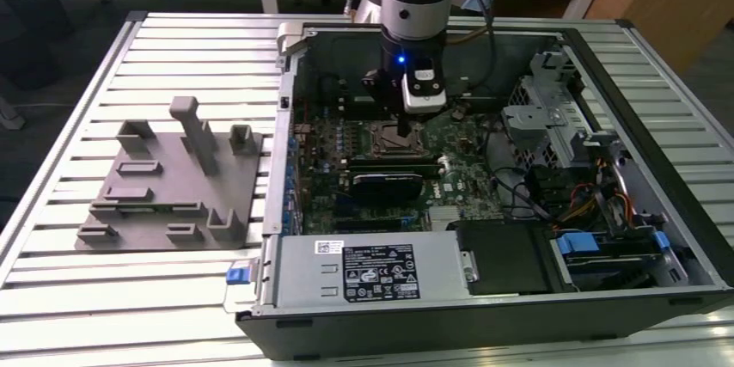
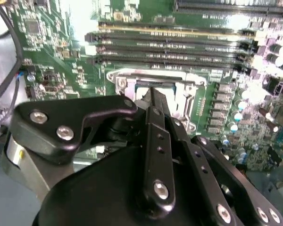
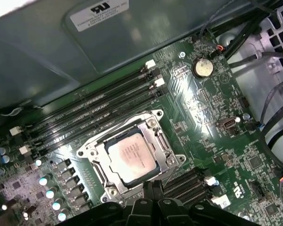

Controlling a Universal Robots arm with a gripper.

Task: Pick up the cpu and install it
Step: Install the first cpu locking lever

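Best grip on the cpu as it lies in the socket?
Come straight down from above and pinch two opposite thin edges of the cpu: it lies flat, metal top up, ringed by the socket frame, so no side approach looks open.

The cpu (image 3: 132, 157): square, silver-grey metal top, lying flat, seated within the socket (image 3: 166, 141) frame on the motherboard.
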